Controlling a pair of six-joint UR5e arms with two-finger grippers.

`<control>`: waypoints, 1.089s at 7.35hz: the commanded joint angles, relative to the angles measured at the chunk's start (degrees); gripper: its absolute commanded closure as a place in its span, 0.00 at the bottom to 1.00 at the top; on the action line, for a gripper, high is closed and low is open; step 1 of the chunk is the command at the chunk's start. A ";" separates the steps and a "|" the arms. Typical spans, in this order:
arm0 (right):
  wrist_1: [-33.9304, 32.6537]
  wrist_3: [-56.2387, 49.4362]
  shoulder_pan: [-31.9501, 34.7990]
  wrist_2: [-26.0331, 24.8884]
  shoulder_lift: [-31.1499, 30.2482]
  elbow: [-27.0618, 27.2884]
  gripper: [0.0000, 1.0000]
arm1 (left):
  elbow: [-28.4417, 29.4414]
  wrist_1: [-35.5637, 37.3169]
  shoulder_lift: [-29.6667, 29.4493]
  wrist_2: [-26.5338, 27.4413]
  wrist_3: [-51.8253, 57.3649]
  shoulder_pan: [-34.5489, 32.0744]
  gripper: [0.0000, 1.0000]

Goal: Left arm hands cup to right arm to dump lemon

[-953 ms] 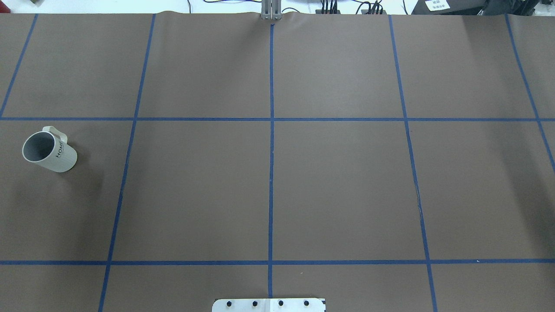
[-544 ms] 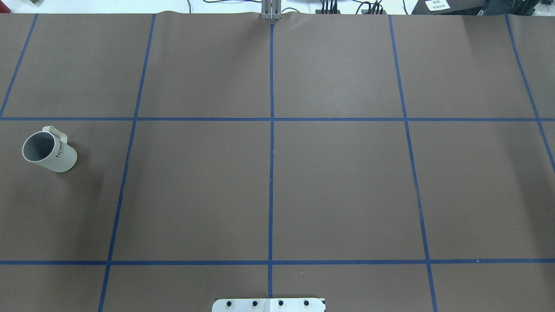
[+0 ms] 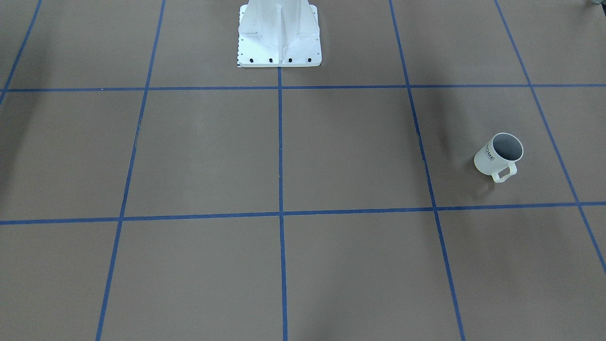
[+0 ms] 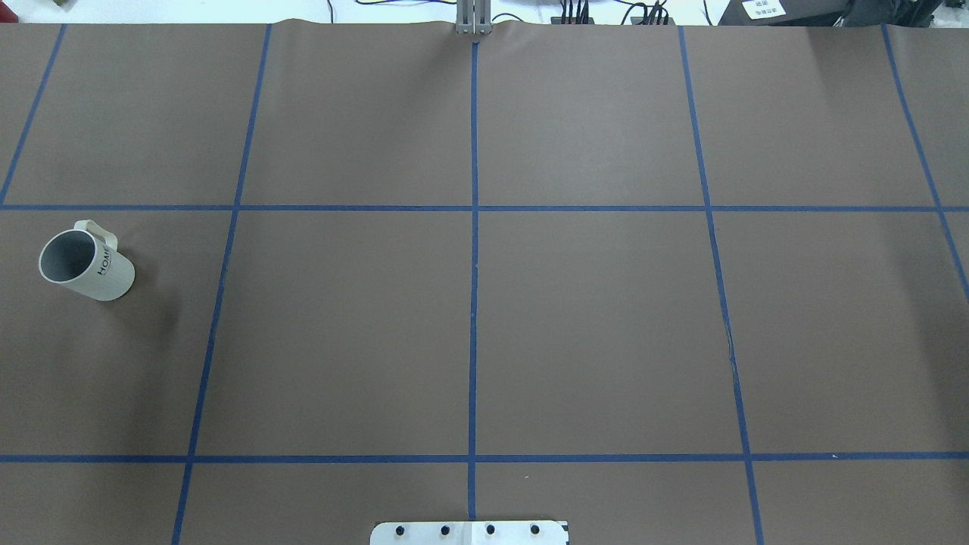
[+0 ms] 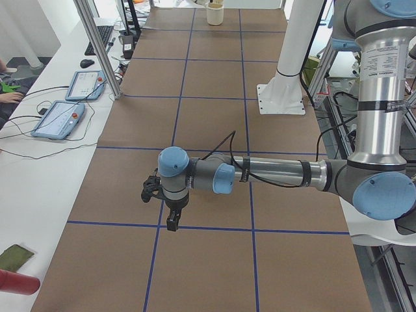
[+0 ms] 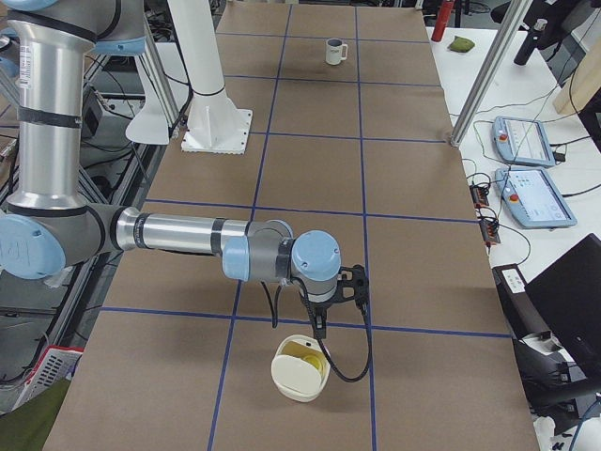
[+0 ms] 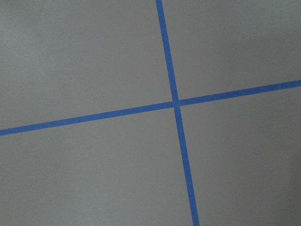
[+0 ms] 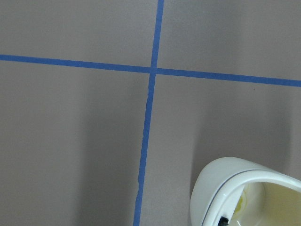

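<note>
One brown table; left arm hangs way closer than right arm to the cup, upright at the left end, handle pointing far. Can't tell if left gripper or right gripper is open; neither is holding anything.

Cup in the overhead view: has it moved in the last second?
No. The cup sits at the same spot, equally far left of the vertical blue tape line, handle unturned.

cup: "HOME" on its side | left arm label: print seemingly too small to read
</note>
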 commanded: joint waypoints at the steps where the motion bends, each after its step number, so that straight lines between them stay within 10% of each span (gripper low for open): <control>1: 0.01 0.36 -0.02 0.02 2.57 -2.44 0.00 | 0.11 0.02 1.00 -0.26 0.05 -0.01 0.00; 8: -0.25 1.06 0.07 3.71 4.87 -2.82 0.00 | -0.33 0.10 1.97 -0.44 0.05 -0.10 0.00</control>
